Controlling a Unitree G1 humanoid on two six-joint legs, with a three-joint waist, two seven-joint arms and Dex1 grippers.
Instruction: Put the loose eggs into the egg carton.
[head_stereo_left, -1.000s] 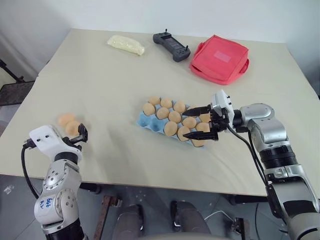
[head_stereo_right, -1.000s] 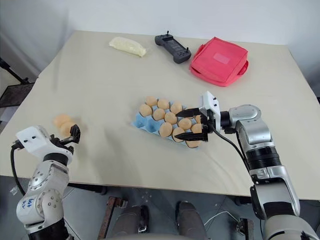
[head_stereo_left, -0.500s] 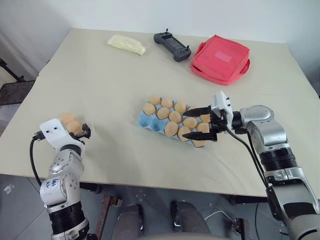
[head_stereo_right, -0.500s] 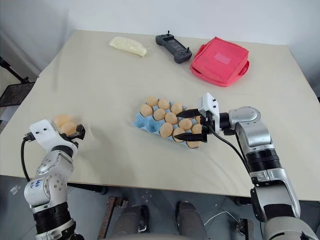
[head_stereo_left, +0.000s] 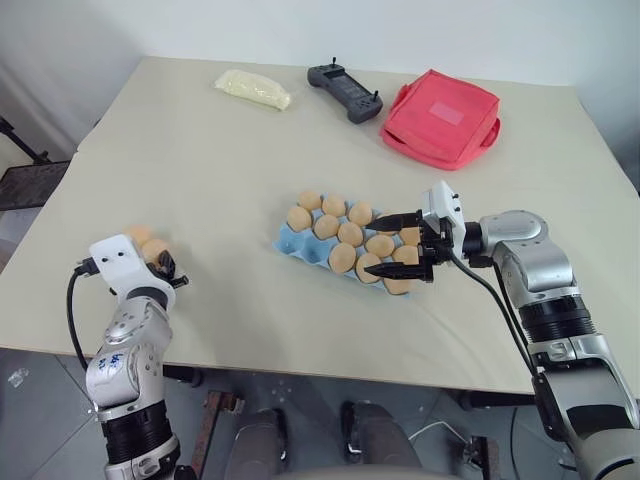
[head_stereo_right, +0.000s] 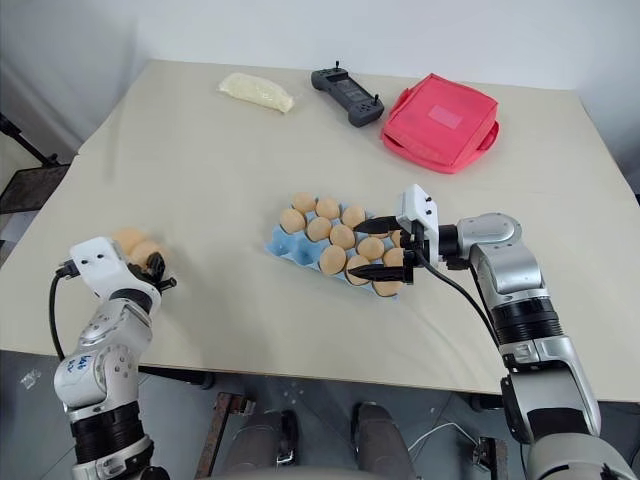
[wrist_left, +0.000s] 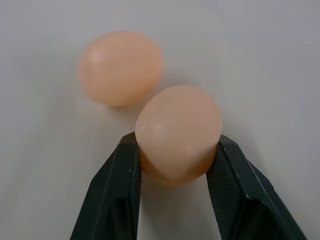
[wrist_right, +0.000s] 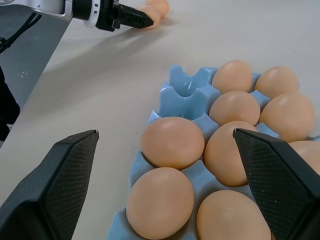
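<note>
1. On my far left, the left arm is bent up from below the table's (head_stereo_left: 200, 170) near edge, close to the near-left corner, with its wrist angled forward and a little downward over the tabletop.
2. My left gripper (wrist_left: 172, 150) has its two black fingers (wrist_left: 120, 190) pressed against either side of one loose egg (wrist_left: 177, 132), narrowed onto it; the egg sits between the fingertips, right on the table surface as far as I can tell.
3. A second loose egg (wrist_left: 121, 67) lies just beside the gripped one, on the far side of it from the gripper, near the table's left edge; I cannot tell whether the two eggs touch.
4. Toward the middle of the table, slightly nearer the near edge, lies the blue egg carton (head_stereo_left: 290, 240). Most of its cups hold eggs; the two cups at its near-left corner are bare blue.
5. The right arm reaches in from the near-right side, elbow bent, forearm turned so the gripper points leftward across the table.
6. My right gripper (head_stereo_left: 395, 243) is spread wide and holds nothing, its fingers lying over the right end of the carton, one toward each long side.
7. Along the far edge I see a pale yellow packet (head_stereo_left: 252, 88), a dark handheld controller (head_stereo_left: 343, 93) and a red pouch (head_stereo_left: 440, 118).
</note>
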